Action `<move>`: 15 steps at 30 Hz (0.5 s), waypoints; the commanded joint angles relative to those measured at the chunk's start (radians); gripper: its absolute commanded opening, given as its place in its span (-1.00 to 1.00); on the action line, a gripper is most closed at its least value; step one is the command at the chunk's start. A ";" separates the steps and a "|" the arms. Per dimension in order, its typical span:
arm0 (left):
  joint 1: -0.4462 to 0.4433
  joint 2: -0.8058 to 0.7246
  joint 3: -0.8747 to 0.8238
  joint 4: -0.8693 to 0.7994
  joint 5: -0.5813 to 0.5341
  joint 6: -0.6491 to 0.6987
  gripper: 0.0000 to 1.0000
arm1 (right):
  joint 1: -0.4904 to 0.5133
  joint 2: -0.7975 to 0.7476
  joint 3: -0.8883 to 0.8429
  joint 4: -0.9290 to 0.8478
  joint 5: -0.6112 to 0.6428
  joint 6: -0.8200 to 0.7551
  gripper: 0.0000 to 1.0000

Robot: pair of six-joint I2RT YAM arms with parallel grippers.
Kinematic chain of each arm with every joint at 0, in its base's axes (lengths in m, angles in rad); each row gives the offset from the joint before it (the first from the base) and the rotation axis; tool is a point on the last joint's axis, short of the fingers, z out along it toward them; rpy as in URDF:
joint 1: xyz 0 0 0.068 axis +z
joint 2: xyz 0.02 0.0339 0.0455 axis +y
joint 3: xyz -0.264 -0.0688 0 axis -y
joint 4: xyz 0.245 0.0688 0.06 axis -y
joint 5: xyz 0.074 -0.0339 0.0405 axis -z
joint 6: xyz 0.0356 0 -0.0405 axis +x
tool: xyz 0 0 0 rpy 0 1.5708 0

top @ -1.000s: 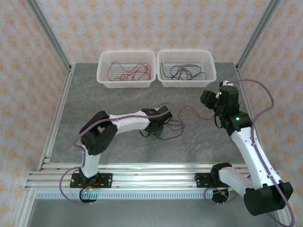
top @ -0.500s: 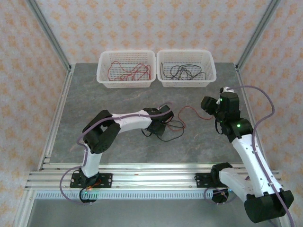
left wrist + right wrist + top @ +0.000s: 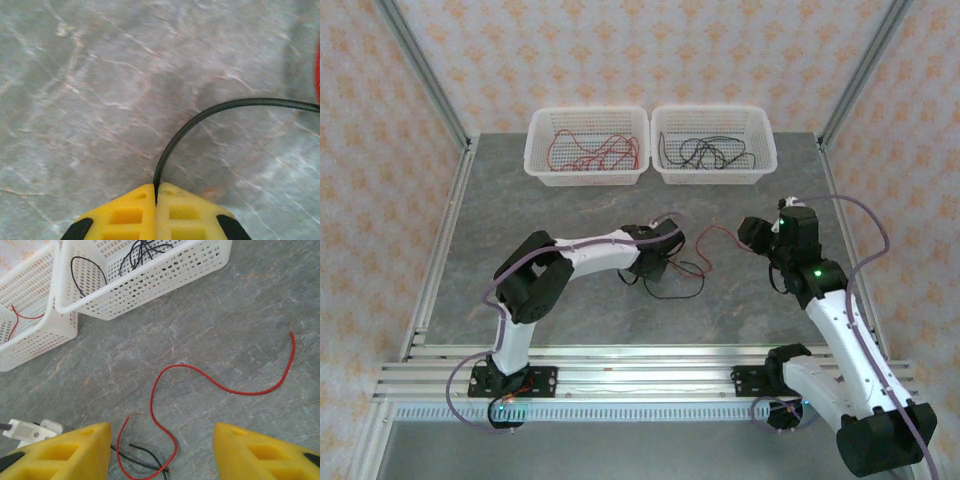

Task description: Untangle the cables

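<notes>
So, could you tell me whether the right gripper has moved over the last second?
Yes: the right gripper drew back from the right-hand basket, toward the near edge.

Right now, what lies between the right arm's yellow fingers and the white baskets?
In the right wrist view, a loose red cable snakes across the grey table between the open fingers and the baskets; black cable ends lie nearer the fingers.

We see the black cable [image 3: 200,112] run off the left wrist view's right edge beside an unidentifiable red blur [image 3: 318,70]. The right wrist view crops the red-wire basket [image 3: 30,335] and the black-wire basket [image 3: 165,275].
</notes>
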 commanded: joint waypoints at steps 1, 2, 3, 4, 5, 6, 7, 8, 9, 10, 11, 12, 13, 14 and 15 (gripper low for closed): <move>0.012 -0.070 0.024 -0.021 -0.073 -0.008 -1.00 | 0.005 -0.016 -0.037 0.047 -0.041 0.038 0.11; 0.012 -0.078 0.025 -0.021 -0.073 -0.009 -1.00 | 0.005 -0.017 -0.050 0.057 -0.050 0.047 0.11; 0.011 -0.079 0.027 -0.023 -0.075 -0.011 -1.00 | 0.005 -0.019 -0.065 0.069 -0.062 0.060 0.11; 0.010 -0.108 0.031 -0.025 -0.075 -0.011 -1.00 | 0.004 -0.020 -0.080 0.085 -0.076 0.073 0.11; 0.007 -0.117 0.034 -0.030 -0.078 -0.012 -1.00 | 0.004 -0.019 -0.093 0.097 -0.087 0.085 0.11; 0.005 -0.124 0.041 -0.036 -0.083 -0.012 -1.00 | 0.004 -0.019 -0.108 0.114 -0.102 0.097 0.11; 0.001 -0.129 0.047 -0.044 -0.088 -0.012 -1.00 | 0.004 -0.019 -0.122 0.127 -0.114 0.107 0.11; -0.002 -0.134 0.056 -0.052 -0.093 -0.014 -1.00 | 0.004 -0.020 -0.137 0.141 -0.124 0.118 0.11; -0.006 -0.139 0.064 -0.059 -0.100 -0.014 -1.00 | 0.004 -0.018 -0.152 0.153 -0.134 0.129 0.11; -0.008 -0.143 0.072 -0.066 -0.105 -0.016 -1.00 | 0.003 -0.018 -0.164 0.165 -0.142 0.136 0.11; -0.011 -0.148 0.080 -0.075 -0.111 -0.015 -1.00 | 0.004 -0.016 -0.177 0.177 -0.154 0.145 0.11; -0.016 -0.153 0.091 -0.082 -0.117 -0.016 -1.00 | 0.004 -0.015 -0.190 0.189 -0.166 0.151 0.11; -0.021 -0.157 0.101 -0.089 -0.122 -0.016 -1.00 | 0.003 -0.013 -0.202 0.199 -0.176 0.157 0.11; -0.025 -0.161 0.114 -0.099 -0.127 -0.017 -1.00 | 0.004 -0.012 -0.215 0.210 -0.188 0.162 0.11; -0.031 -0.165 0.130 -0.110 -0.132 -0.016 -1.00 | 0.004 -0.010 -0.229 0.221 -0.200 0.170 0.11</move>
